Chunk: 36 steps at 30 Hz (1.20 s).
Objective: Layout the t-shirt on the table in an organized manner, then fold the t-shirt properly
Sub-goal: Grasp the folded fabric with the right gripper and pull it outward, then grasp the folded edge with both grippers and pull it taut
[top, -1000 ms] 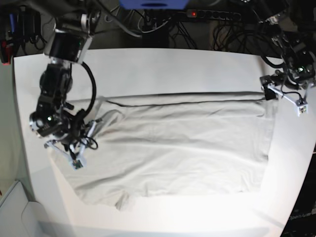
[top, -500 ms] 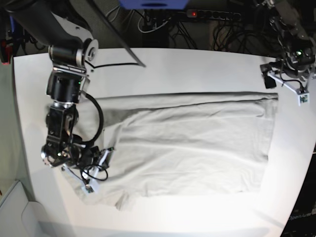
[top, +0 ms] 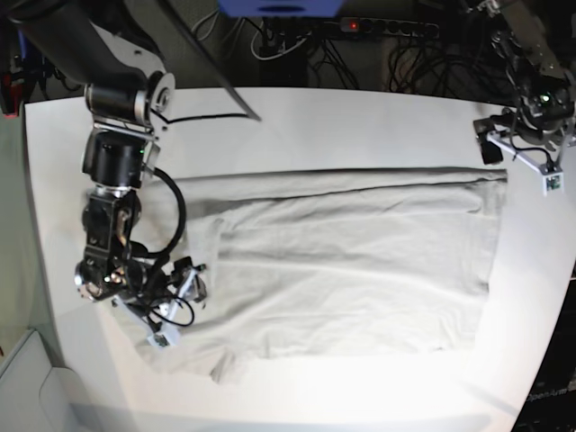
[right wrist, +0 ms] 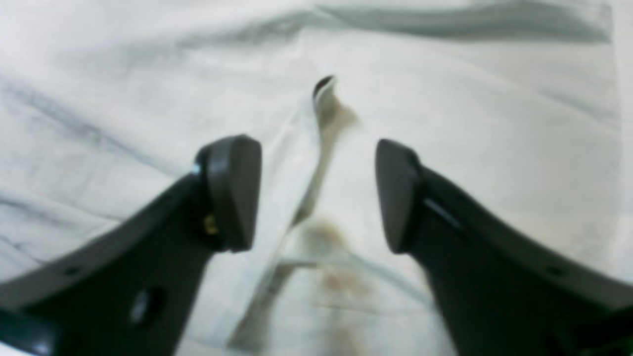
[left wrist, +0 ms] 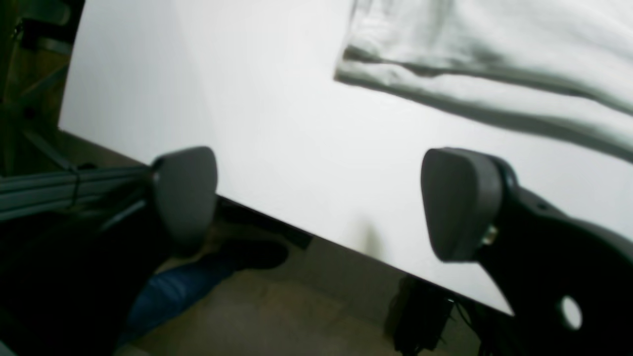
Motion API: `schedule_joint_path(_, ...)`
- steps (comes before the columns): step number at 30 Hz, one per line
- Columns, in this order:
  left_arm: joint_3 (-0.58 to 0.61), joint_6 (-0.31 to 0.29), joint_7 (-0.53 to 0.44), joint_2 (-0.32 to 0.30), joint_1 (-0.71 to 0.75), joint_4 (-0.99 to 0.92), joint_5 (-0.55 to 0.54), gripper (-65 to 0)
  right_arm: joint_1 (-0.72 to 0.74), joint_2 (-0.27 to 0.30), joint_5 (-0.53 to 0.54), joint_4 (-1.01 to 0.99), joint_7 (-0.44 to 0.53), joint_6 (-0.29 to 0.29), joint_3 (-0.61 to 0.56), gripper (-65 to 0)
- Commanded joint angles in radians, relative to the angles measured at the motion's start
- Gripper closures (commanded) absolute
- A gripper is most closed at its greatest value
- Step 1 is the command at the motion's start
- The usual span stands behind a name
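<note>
Right gripper point(right wrist: 316, 193) fingers point(right wrist: 232, 193) apart, nothing pinched between them — a raised ridge of the t-shirt point(right wrist: 445, 123) standing in the gap, touching neither pad as far as the blurred wrist view allows. Below and all around those fingers, pale grey-beige cloth, wrinkled to their left, smoother to their right. In the base view, this gripper point(top: 175, 301) low over the shirt's end near a sleeve, the fabric there bunched and not yet flat.

Left gripper point(left wrist: 321, 202) fingers point(left wrist: 185, 193) spread wide, empty, hanging above the bare edge of the table point(left wrist: 222, 99) — a hem corner of the shirt point(left wrist: 395, 74) well beyond the fingertips, a long fold shadowed along it. Under the fingers, the table rim and the floor past it. In the base view, this gripper point(top: 522, 153) just off the shirt's far corner, clear of the cloth.

Layout judged mostly done: t-shirt point(top: 360, 261) spread across the middle of the white table point(top: 315, 117), body broad and roughly rectangular, one long edge turned over on itself along the back. Left to do, by the look of it: flattening the rumpled sleeve end beside the right fingers, then all the proper folding — none of which shows as started beyond that single turned edge.
</note>
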Motion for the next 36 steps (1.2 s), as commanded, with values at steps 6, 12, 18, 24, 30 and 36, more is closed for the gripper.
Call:
schedule_joint_path(6, -0.002, 0.004, -0.019, -0.011, -0.043, -0.031, 0.000, -64.3, -0.055, 0.059, 0.016, 0.176, -0.069, -0.001, 0.038, -45.9)
schedule_joint_path(12, 0.006, 0.004, -0.019, -0.011, -0.100, -0.118, 0.000, -64.1, -0.213, 0.086, 0.016, 0.327, -0.066, -0.001, 0.112, -45.9)
schedule_joint_path(18, 0.007, 0.004, -0.035, -0.019, -0.163, -0.240, 0.008, -64.0, -0.325, 0.086, 0.013, 0.410, -0.066, -0.001, 0.186, -45.9)
schedule_joint_path(24, 0.055, 0.011, -0.157, -0.019, -0.159, -0.278, 0.010, -64.0, -0.358, 0.086, 0.013, 0.414, -0.066, -0.001, 0.219, -45.9)
schedule_joint_path(30, 0.065, 0.011, -0.223, -0.031, -0.169, -0.382, 0.010, -63.9, -0.371, 0.086, 0.011, 0.413, -0.074, -0.001, 0.253, -45.9)
schedule_joint_path(36, 0.065, 0.011, -0.241, -0.052, -0.197, -0.450, 0.010, -63.9, -0.378, 0.086, 0.011, 0.413, -0.072, -0.001, 0.253, -45.9)
